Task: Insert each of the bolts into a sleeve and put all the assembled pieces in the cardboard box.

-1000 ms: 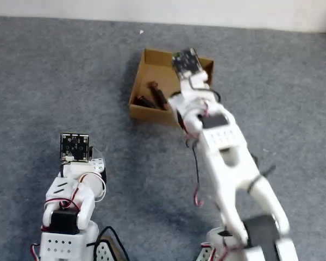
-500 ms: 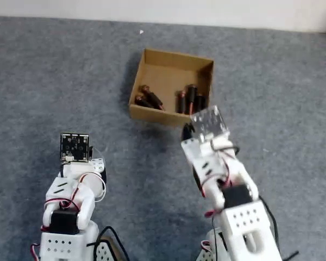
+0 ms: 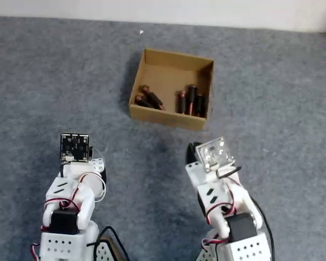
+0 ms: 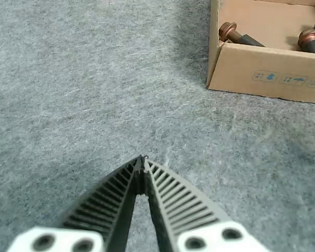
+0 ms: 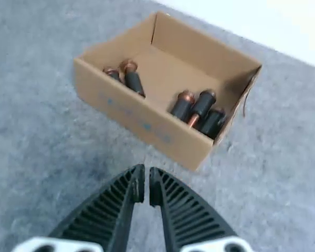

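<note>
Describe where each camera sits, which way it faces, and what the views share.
High view: fixed above, looking down at the grey surface; left arm and right arm show.
Left wrist view: on that wrist, looking past the left gripper towards the cardboard box's corner.
Right wrist view: on that wrist, looking over the right gripper into the box.
Shared: all show the box with assembled pieces inside.

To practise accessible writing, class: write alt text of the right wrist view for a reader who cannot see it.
A cardboard box on carpet holds sleeved bolts in two clusters. The right claw, shut, hangs over the carpet short of it.
</note>
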Available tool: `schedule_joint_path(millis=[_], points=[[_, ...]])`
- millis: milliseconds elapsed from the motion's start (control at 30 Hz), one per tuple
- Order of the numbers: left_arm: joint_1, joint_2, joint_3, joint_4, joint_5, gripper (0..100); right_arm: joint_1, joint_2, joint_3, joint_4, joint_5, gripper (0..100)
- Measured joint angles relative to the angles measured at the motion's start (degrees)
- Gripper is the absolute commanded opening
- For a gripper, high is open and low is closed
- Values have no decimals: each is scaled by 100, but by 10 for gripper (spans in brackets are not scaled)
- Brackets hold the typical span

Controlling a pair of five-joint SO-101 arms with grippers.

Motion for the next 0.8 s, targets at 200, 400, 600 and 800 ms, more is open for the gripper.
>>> schedule_joint_path(millis=[200,400,600,800], points=[[0,0,0,0,0,11,88,-475,580,167,0,5],[0,0,0,0,0,11,615,-475,633,167,0,5],[0,0,0,0,0,11,1134,-475,668,167,-193,5],[0,0,0,0,0,11,1468,-475,668,281,-1705,5]])
